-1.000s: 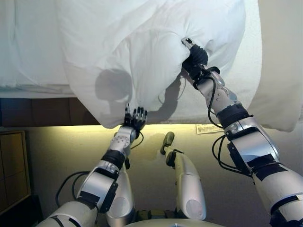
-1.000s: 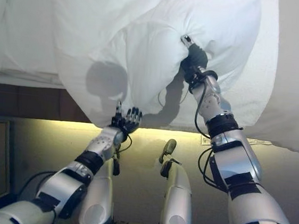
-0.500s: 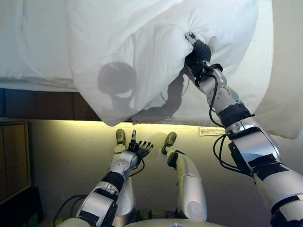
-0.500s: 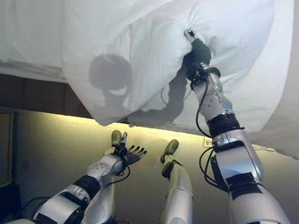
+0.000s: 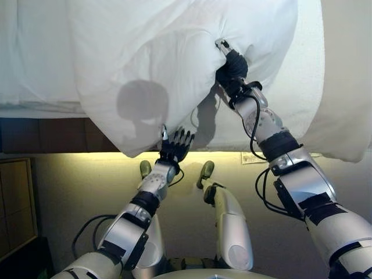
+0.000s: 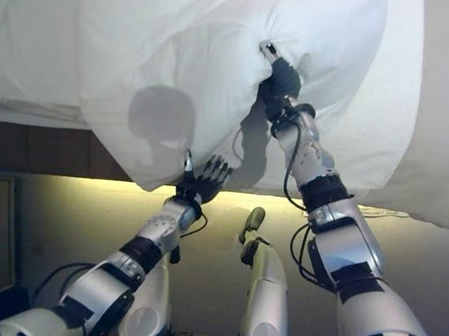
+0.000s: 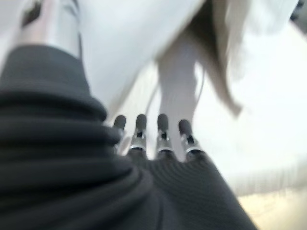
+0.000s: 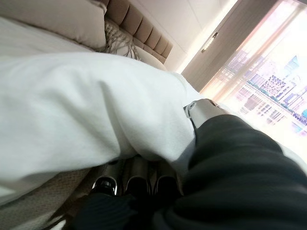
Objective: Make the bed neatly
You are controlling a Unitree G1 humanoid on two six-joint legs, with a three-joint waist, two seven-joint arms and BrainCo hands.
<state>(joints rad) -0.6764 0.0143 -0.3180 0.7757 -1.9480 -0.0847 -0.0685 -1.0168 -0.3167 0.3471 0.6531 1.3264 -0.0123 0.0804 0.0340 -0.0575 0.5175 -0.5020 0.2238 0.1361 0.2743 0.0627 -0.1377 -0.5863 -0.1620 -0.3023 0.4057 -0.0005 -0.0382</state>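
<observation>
The duvet (image 5: 174, 64) hangs bunched over the bed (image 5: 35, 70) edge; the right robot hand (image 5: 231, 65) clamps a fold; the left robot hand (image 5: 176, 143), fingers spread, sits beside the hem; a one-sided pull could skew it.

Both head views look down from above the robot at the bed's edge, the white duvet (image 5: 174, 64) filling their upper half; they share nearly the whole scene. The left wrist view looks along its hand (image 7: 158, 139) toward the duvet from close, though it is blurred. The right wrist view sits against the duvet, facing the headboard (image 8: 139, 33) and window (image 8: 268, 81).
</observation>
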